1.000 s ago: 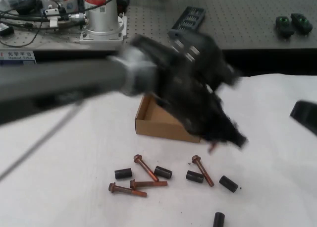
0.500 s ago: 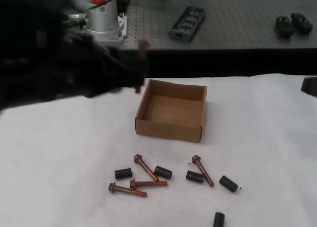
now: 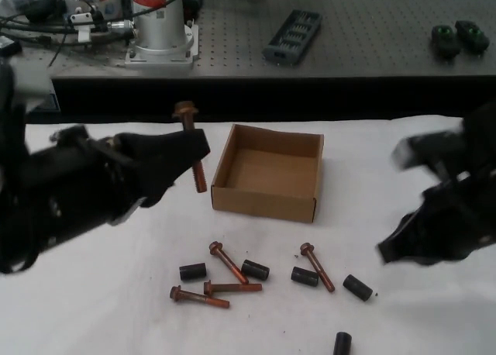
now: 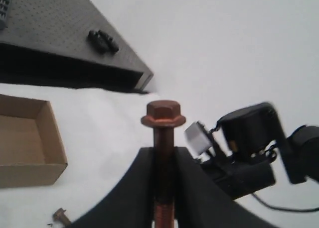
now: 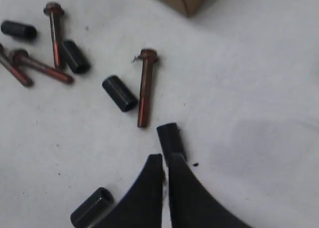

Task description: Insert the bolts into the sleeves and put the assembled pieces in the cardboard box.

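— High view first: what does the left hand (image 3: 192,147) have?
— It is clamped on a copper bolt (image 3: 199,177), head up and slightly tilted, raised just beside the left wall of the cardboard box (image 3: 263,201). The right hand (image 3: 387,250) hangs low over the white worktop (image 3: 101,293), near the outermost black sleeve (image 3: 357,287). Four loose bolts (image 3: 229,263) and the other sleeves (image 3: 256,270) lie in front of the box.
— And the left wrist view?
— Both fingers (image 4: 134,188) press on the bolt's shank, and the hex head stands clear above them. The open box sits off to one side.
— Right wrist view?
— The right hand's fingers are drawn almost together with a thin slit between them, and they hold nothing. Their tips sit still well above the sleeves.
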You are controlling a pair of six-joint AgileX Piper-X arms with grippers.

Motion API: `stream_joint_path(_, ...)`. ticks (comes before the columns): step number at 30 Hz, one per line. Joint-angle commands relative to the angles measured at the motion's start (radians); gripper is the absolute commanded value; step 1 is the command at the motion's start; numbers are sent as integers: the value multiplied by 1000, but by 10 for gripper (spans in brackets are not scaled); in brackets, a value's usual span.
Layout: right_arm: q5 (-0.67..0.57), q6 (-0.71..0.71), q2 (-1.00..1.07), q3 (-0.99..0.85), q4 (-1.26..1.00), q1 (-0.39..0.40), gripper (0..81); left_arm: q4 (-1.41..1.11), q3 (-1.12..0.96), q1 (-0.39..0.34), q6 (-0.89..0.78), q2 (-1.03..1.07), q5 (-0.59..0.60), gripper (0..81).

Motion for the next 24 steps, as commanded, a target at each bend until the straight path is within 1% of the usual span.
stream_joint_path(1,29,-15,59,-38,21,54,43,-126,32,3,-191,-12,-45,29)
stream_joint_path(4,77,-42,96,-72,59,90,41,-152,62,3,-255,-12,-49,29)
stream_joint_path(5,98,-43,106,-85,73,100,27,-152,63,3,-269,-12,-49,29)
stream_joint_path(6,105,-43,115,-97,82,107,11,-152,63,3,-275,-12,-49,29)
stream_joint_path(7,112,-43,124,-108,88,114,17,-154,63,3,-275,-12,-49,29)
stream_joint_path(9,123,-43,142,-127,96,127,84,-191,63,3,-275,-12,-49,29)
stream_joint_path(13,226,-41,181,-165,121,143,243,-240,63,3,-291,-12,-62,29)
stream_joint_path(14,229,-41,194,-177,137,143,272,-239,63,3,-291,-12,-62,29)
stream_joint_path(16,237,-41,220,-202,181,143,293,-239,63,3,-291,-12,-59,29)
stream_joint_path(19,255,-46,266,-231,241,143,294,-239,63,3,-293,-12,-60,29)
stream_joint_path(24,285,-93,326,-253,264,143,294,-239,63,3,-293,-12,-60,29)
